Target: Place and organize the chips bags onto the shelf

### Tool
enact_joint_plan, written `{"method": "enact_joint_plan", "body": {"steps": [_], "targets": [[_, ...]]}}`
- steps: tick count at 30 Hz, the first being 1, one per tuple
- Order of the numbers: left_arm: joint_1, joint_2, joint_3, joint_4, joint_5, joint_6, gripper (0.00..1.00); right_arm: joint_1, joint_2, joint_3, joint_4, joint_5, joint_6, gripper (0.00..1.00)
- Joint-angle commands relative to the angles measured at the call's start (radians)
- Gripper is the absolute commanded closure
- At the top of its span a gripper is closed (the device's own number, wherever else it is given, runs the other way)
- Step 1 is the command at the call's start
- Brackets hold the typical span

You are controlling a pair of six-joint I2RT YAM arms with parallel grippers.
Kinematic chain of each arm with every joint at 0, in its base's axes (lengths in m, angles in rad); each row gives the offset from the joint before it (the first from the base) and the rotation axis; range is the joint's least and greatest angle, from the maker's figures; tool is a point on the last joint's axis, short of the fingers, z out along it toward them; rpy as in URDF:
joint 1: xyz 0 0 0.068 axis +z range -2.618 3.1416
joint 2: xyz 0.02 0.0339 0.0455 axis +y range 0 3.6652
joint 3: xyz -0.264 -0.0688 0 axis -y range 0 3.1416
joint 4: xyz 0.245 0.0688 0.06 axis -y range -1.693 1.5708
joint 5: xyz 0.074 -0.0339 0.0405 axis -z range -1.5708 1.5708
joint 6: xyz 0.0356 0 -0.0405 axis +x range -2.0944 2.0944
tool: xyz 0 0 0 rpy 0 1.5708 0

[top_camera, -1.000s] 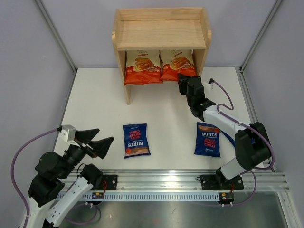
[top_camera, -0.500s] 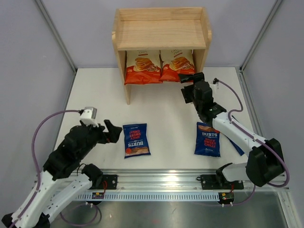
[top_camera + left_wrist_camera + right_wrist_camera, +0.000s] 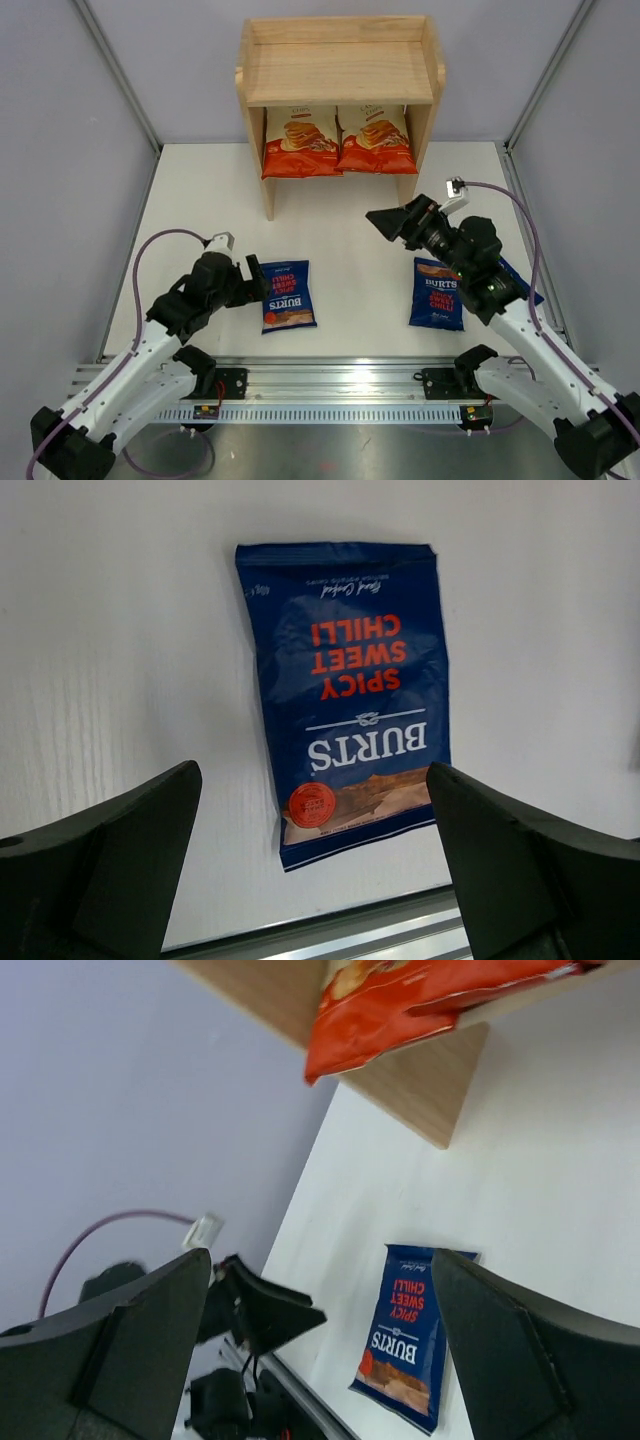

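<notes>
- Left gripper (image 3: pixel 252 283): jaws released, spread wide, holding nothing.
- Just ahead of those jaws, framed between the tips: dark blue BURTS bag (image 3: pixel 350 720), flat on the table (image 3: pixel 350 210), untouched.
- Probably light, puffy, glossy and slippery, with brittle chips inside; best pinched gently at a crimped end seam.
- Well beyond both sets of jaws: shelf (image 3: pixel 340 70), with orange-red bags (image 3: pixel 335 145) on the lower tier.
- Right gripper (image 3: pixel 385 222): jaws parted wide, holding nothing; second blue bag (image 3: pixel 437 293) behind them, beside the arm.
</notes>
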Motion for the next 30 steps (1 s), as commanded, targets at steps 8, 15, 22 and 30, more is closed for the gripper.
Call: {"method": "enact_joint_plan", "body": {"steps": [8,15,22,30], "targets": [[0.231,0.131,-0.095,0.25,0.278,0.032,0.01,-0.005,-0.321,-0.098,-0.147,-0.453,-0.154,0.01],[0.256,0.324,-0.063,0.348,0.334,0.041,0.02,-0.005,-0.424,-0.199,-0.147,-0.538,-0.106,0.09],[0.258,0.479,-0.057,0.441,0.346,0.027,0.07,-0.003,-0.436,-0.25,-0.116,-0.589,-0.055,0.15],[0.258,0.58,-0.064,0.515,0.309,0.023,0.19,-0.005,-0.459,-0.293,-0.058,-0.605,-0.029,0.01]]}}
